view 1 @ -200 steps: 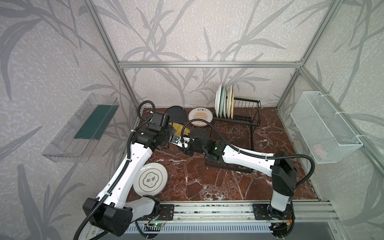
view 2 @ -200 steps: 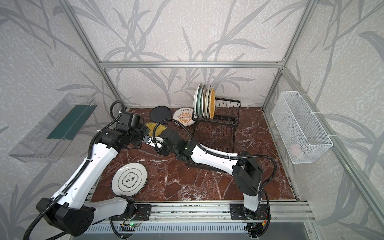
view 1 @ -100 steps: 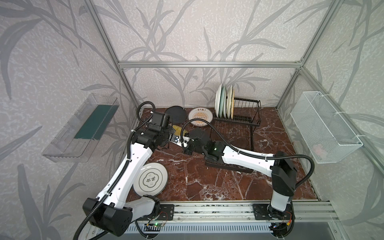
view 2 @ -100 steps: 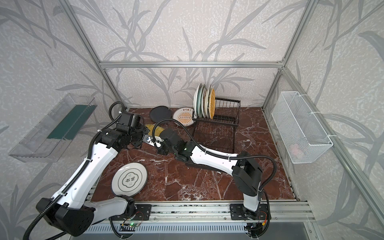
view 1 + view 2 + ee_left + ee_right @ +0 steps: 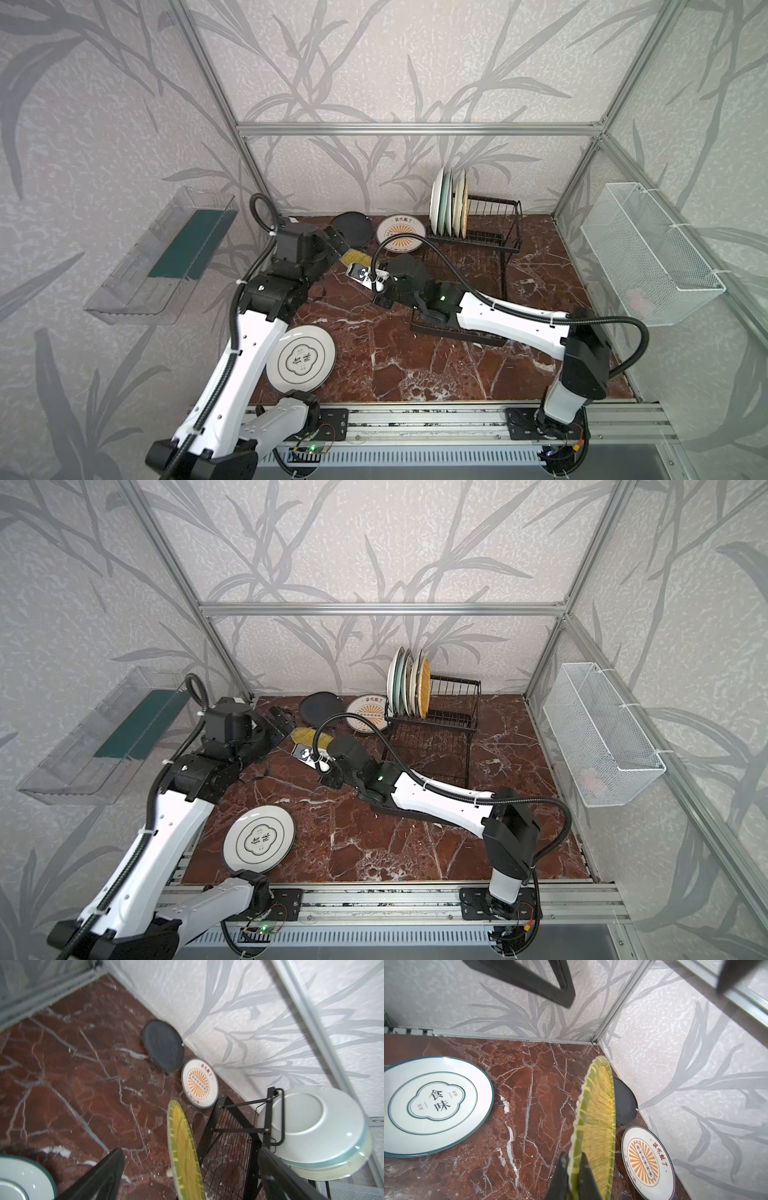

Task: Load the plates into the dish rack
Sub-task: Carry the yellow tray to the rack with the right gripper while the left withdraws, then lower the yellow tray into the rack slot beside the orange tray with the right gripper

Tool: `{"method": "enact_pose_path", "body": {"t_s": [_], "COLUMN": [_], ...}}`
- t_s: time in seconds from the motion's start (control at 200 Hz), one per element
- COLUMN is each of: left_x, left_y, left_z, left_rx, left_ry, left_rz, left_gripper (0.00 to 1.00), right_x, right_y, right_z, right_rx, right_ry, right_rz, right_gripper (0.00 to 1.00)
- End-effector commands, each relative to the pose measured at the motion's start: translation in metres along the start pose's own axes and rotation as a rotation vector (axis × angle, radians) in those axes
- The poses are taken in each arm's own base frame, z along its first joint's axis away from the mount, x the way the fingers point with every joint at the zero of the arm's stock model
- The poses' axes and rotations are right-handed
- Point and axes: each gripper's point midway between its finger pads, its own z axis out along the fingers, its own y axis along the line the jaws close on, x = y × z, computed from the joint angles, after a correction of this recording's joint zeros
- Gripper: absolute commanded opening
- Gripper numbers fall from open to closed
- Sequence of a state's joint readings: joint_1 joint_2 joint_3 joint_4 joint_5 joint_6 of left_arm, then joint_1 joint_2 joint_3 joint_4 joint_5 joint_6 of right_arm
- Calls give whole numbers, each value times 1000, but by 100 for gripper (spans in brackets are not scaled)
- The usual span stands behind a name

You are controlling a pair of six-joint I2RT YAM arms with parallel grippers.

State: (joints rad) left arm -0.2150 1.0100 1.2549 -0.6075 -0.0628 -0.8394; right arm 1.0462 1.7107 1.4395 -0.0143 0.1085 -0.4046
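A yellow woven-pattern plate stands on edge above the marble floor, and my right gripper is shut on its green rim. My left gripper is open, its black fingers wide on either side of the same plate without touching it. The black dish rack at the back holds several upright plates. Lying flat are a black plate, an orange-sunburst plate and a white dark-rimmed plate.
A clear plastic bin hangs on the left wall and a white mesh basket on the right wall. The rack's flat grid tray lies under my right forearm. Aluminium posts frame the corners.
My right gripper closed on the yellow plate's rim. My left gripper then opened and let go of that plate. Both arms rose a little, the left one more.
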Motion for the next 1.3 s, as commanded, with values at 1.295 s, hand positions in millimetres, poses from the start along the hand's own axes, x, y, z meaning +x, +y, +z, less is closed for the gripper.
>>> {"method": "enact_pose_path", "body": {"t_s": [1.295], "left_x": [42], "left_y": [-41], "left_z": [15], "left_rx": [618], "left_ry": [-54], "left_rz": [358], "left_gripper": [99], "right_x": [11], "right_y": [-331], "right_z": [-216], "right_rx": [710], "right_ry": [-228], "right_rz": [971], "right_gripper": [0]}}
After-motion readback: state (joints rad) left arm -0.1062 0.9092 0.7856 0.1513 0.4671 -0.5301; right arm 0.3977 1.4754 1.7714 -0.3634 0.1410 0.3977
